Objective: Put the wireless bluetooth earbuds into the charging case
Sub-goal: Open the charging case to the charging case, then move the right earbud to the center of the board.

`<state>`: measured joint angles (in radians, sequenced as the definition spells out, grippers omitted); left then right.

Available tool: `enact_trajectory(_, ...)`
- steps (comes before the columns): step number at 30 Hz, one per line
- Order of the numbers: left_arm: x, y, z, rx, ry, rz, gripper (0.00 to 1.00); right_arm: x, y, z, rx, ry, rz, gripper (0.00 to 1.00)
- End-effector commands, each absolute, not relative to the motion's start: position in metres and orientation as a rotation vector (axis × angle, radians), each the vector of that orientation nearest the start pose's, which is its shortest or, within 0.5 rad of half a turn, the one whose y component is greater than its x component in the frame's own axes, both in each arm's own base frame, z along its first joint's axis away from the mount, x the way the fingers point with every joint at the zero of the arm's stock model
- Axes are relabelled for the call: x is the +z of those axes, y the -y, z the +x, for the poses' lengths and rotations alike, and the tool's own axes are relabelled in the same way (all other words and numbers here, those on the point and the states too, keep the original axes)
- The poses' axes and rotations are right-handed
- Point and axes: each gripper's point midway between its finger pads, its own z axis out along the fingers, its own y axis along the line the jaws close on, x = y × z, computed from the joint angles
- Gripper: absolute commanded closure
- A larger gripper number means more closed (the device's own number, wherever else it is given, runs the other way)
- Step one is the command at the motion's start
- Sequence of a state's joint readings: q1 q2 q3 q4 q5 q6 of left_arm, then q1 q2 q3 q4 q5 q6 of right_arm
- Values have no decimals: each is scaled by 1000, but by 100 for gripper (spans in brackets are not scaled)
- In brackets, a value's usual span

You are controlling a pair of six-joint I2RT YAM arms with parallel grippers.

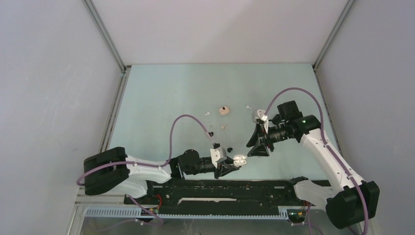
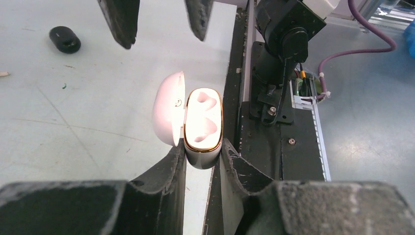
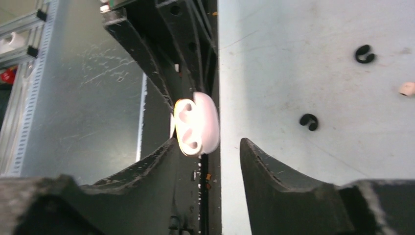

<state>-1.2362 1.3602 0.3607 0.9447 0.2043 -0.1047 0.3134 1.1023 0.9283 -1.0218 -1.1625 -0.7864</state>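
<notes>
My left gripper (image 1: pixel 234 166) is shut on the white charging case (image 1: pixel 240 159) and holds it near the table's front edge. In the left wrist view the case (image 2: pixel 203 120) is open, with its lid (image 2: pixel 169 107) swung left and both gold-rimmed sockets empty, and my left gripper (image 2: pixel 203 155) clamps its base. My right gripper (image 1: pixel 258 145) is open and empty, just right of the case. In the right wrist view the case (image 3: pixel 195 125) hangs just beyond my right gripper (image 3: pixel 208 147). Small earbuds lie loose on the table: white (image 1: pixel 207 113), beige (image 1: pixel 223 127) and black (image 1: pixel 211 133).
A beige pebble-like case (image 1: pixel 224 110) lies at mid table, with a white earbud (image 1: pixel 248 106) to its right. Black pieces (image 3: pixel 309 121) (image 3: pixel 365 54) and a beige earbud (image 3: pixel 406 88) show in the right wrist view. A black piece (image 2: pixel 65 39) lies left of the case. The black base rail (image 1: pixel 220 188) runs along the front.
</notes>
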Motion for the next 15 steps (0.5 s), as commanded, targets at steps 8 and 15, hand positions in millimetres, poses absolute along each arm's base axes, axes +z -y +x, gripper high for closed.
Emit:
enact_trajectory(8,167,342,100,-1113,-1378,919,100,212,-173,265,710,-1854,-1047,67)
enact_trajectory(15,167,316,111,-1116,-1399,722,100,196,-173,338,499,-1964,-885,72)
